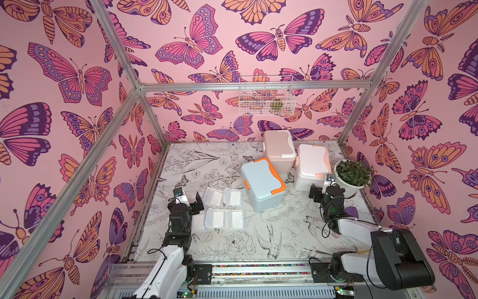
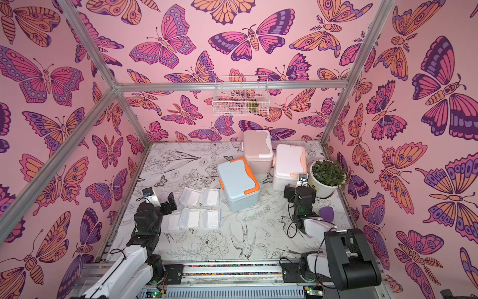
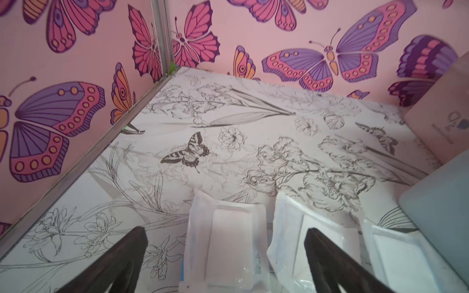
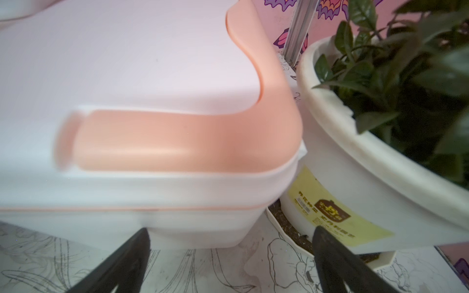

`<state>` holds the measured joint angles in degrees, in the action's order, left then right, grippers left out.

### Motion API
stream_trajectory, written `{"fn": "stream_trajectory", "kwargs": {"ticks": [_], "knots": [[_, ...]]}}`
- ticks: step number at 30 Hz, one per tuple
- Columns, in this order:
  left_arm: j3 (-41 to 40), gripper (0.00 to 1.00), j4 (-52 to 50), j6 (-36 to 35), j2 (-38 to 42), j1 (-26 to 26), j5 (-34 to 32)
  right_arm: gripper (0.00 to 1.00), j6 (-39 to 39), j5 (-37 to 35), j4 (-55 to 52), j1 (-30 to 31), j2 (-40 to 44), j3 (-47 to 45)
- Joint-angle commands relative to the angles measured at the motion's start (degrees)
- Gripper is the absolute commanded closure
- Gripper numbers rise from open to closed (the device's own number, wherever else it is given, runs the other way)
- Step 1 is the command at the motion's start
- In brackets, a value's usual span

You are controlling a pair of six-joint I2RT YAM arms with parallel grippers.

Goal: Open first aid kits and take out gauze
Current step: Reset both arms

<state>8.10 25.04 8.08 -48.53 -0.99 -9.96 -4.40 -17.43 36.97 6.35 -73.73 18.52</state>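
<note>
Three first aid kits stand at the back right with lids down in both top views: blue-grey with orange trim [image 1: 262, 185] [image 2: 238, 183], beige-pink [image 1: 279, 150] and white with peach trim [image 1: 311, 165] [image 4: 152, 76]. Several gauze packets [image 1: 223, 207] [image 2: 199, 207] lie flat on the table, left of the blue-grey kit. My left gripper [image 1: 191, 204] [image 3: 227, 243] hangs open over their left edge, one packet [image 3: 225, 241] below the gap. My right gripper [image 1: 322, 192] [image 4: 232, 236] is open and empty, low at the white kit's near corner.
A white pot with a green plant [image 1: 353, 176] [image 4: 330, 177] stands tight against the white kit, by the right wall. A purple egg-shaped thing [image 1: 350, 212] lies near the right arm. A wire basket [image 1: 266, 97] hangs on the back wall.
</note>
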Motion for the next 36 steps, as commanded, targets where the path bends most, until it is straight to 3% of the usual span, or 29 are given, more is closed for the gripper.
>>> {"fn": "stream_trajectory", "kwargs": {"ticks": [1, 7, 9, 14, 16, 20, 23, 25, 30, 36], "knots": [[0.45, 0.01, 12.14, -2.17, -8.19, 0.99, 1.89, 0.01, 0.17, 0.66, 1.73, -0.37, 0.55, 1.36], [2.50, 0.01, 29.23, -3.69, -23.38, 2.59, 3.63, 0.01, -0.79, -4.11, -0.96, -0.37, 3.96, -0.05], [3.90, 0.01, 28.11, -4.27, -25.77, 2.94, 3.36, 0.01, -0.23, -4.46, 1.09, -0.49, 3.64, -0.64], [0.58, 0.01, 47.67, -4.95, -38.78, 4.24, 6.88, 0.01, 2.45, 1.95, 12.73, -1.48, -5.01, -0.72], [0.85, 0.01, 51.40, -7.28, -42.66, 4.34, 12.12, 0.01, 3.83, 4.49, 18.34, -1.45, -8.77, -1.84], [3.58, 0.01, 42.10, -5.88, -39.93, 4.43, 9.42, 0.01, 4.80, 7.02, 25.04, -1.51, -14.82, -1.46], [8.13, 0.01, 33.43, -7.07, -39.93, 4.34, 11.00, 0.01, 4.41, 6.73, 14.87, -1.54, -12.29, 1.52], [12.43, 0.01, 28.20, -6.88, -40.19, 4.09, 9.77, 0.01, 4.05, 7.50, 14.68, -2.13, -12.88, 2.12], [12.31, 0.01, 28.45, -7.11, -40.26, 3.80, 9.26, 0.01, 2.11, 9.91, 9.27, -4.19, -12.92, 4.83], [11.94, 0.01, 28.98, -7.05, -40.07, 3.64, 9.25, 0.01, 2.20, 10.47, 9.94, -4.59, -12.51, 4.33]]}}
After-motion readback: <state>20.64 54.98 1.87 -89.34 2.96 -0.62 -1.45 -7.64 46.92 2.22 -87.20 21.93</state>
